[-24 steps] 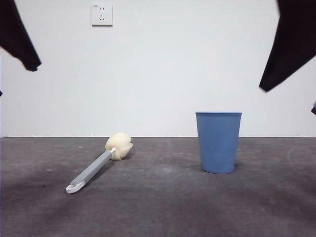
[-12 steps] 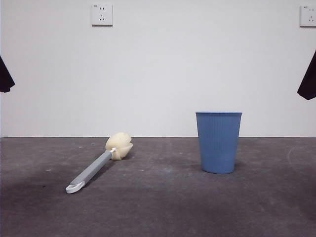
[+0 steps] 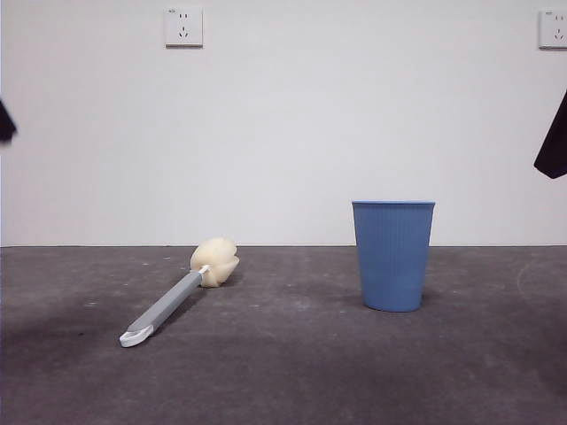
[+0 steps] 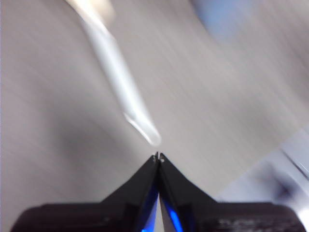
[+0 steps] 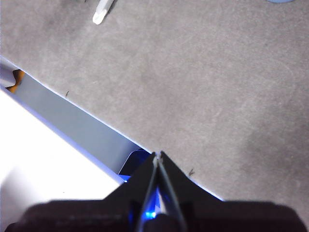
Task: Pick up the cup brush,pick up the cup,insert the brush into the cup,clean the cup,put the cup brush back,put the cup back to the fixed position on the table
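Cup brush (image 3: 177, 295): lay flat on the desk (image 3: 292, 372), sponge head toward the wall, white looped tip nearest the camera. Cup (image 3: 393, 255): stood upright, mouth up, well apart from the brush. Left pincer (image 4: 158, 157): jaws pressed together, holding nothing, above the blurred handle tip. Right pincer (image 5: 157, 155): jaws pressed together, holding nothing, over the desk edge.

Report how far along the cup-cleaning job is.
The job looks done. The brush lies flat on the table, apart from the upright cup. Nothing is in hand: the left gripper and right gripper are shut and empty. No step looks left.
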Tool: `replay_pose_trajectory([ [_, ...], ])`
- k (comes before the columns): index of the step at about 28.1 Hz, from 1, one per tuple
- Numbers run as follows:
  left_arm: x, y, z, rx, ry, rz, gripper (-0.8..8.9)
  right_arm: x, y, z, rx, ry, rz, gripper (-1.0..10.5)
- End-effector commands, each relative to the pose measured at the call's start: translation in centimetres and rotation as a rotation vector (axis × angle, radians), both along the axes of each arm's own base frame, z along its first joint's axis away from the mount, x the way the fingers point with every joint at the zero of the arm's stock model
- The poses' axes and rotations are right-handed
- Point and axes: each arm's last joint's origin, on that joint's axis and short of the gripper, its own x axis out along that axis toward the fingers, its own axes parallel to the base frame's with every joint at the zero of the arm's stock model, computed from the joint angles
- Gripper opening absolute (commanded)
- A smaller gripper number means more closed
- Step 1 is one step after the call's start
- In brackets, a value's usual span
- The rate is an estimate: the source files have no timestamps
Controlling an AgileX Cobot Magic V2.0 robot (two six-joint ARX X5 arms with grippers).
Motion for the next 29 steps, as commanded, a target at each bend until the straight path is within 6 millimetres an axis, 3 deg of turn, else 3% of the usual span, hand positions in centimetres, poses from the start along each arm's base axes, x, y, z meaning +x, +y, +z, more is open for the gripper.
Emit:
replay_pose_trajectory([
  [1, 0.2, 1.8, 1.1, 0.001, -0.27, 0.098, -0.03, 0.0, 0.0, 0.1, 0.009, 0.0, -0.005, 0.0],
  [4, -0.6, 4.5, 0.9, -0.058, -0.544, 0.289, -0.03, 0.0, 0.0, 0.1, 0.009, 0.0, -0.005, 0.0],
  [7, -1.4, 6.0, -1.9, -0.049, -0.631, 0.414, -0.03, 0.0, 0.0, 0.1, 0.009, 0.0, -0.005, 0.0],
  [9, -1.5, 6.5, -4.6, -0.027, -0.608, 0.465, -0.03, 0.0, 0.0, 0.1, 0.009, 0.0, -0.005, 0.0],
  [12, -1.4, 6.8, -7.0, -0.041, -0.572, 0.509, -0.03, 0.0, 0.0, 0.1, 0.009, 0.0, -0.005, 0.0],
  [18, -1.3, 7.0, -10.1, -0.064, -0.529, 0.541, -0.03, 0.0, 0.0, 0.1, 0.009, 0.0, -0.005, 0.0],
  [23, -1.3, 7.0, -11.4, -0.061, -0.473, 0.55, -0.03, 0.0, 0.0, 0.1, 0.009, 0.0, -0.005, 0.0],
  [29, -1.4, 7.0, -11.5, -0.064, -0.462, 0.552, -0.03, 0.0, 0.0, 0.1, 0.009, 0.0, -0.005, 0.0],
])
